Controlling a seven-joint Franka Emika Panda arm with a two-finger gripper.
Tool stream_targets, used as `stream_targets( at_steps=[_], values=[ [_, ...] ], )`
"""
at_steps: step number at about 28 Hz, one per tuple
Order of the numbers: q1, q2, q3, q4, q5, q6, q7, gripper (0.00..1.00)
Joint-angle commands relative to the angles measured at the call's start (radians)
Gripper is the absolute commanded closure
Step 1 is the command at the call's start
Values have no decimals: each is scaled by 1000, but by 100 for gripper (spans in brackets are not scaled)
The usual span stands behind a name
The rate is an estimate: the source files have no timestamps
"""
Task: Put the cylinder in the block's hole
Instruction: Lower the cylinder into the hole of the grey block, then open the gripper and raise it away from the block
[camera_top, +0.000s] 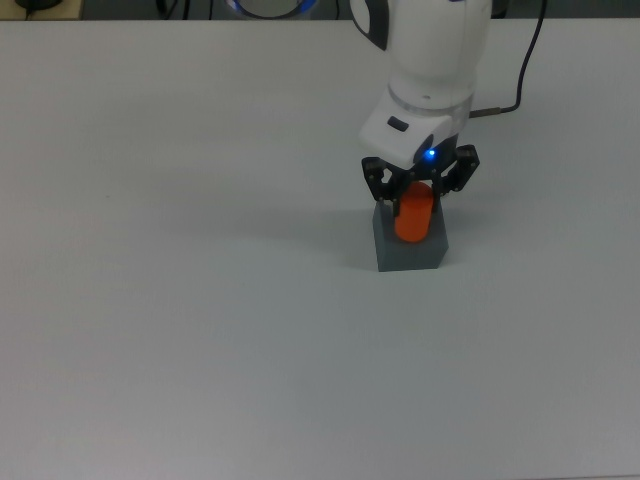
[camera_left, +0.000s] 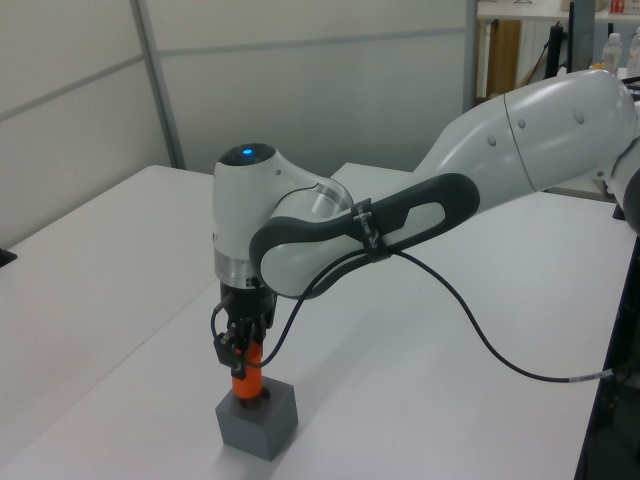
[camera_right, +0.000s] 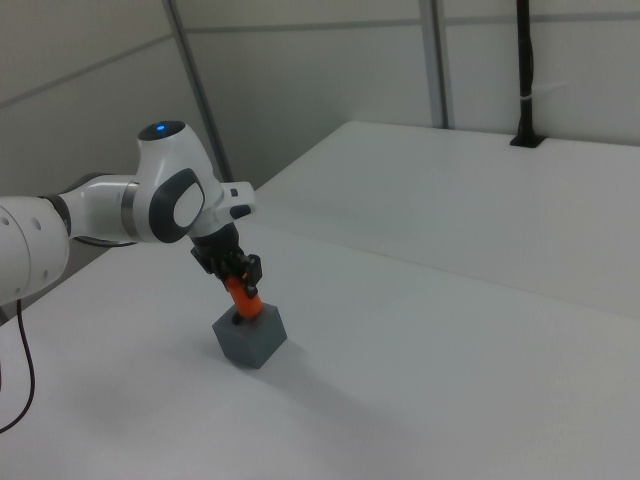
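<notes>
Cylinder (camera_top: 414, 220) upright in closed jaws over the block (camera_top: 410, 253), bare table (camera_top: 200, 330) all round

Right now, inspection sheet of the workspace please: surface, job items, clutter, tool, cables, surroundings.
Surface: white table, bare apart from the job's things.
Cylinder: orange cylinder upright, lower end at the hole in the block's top; depth inside cannot be told.
Block: grey block flat on the table.
Clutter: nothing seen.
Tool: tool shut on the cylinder's upper part, directly above the block.
Cables: black cable hanging from the arm, clear of the block.
Surroundings: grey wall panels; another white table at the left view's left.
</notes>
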Motion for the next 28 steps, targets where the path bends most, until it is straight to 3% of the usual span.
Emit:
stream_targets(
  at_steps=[1, 14, 16, 17, 19, 28],
  values=[
    [29, 11, -8, 26, -35, -32, 34, 88],
    [30, 11, -9, -1, -59, -79, 42, 84],
    [30, 13, -9, -4, -61, -79, 42, 66],
    [30, 13, -9, -4, -61, -79, 42, 50],
    [30, 13, -9, -4, -61, -79, 51, 0],
    [32, 0, -9, 3, -91, -88, 94, 0]
  ],
)
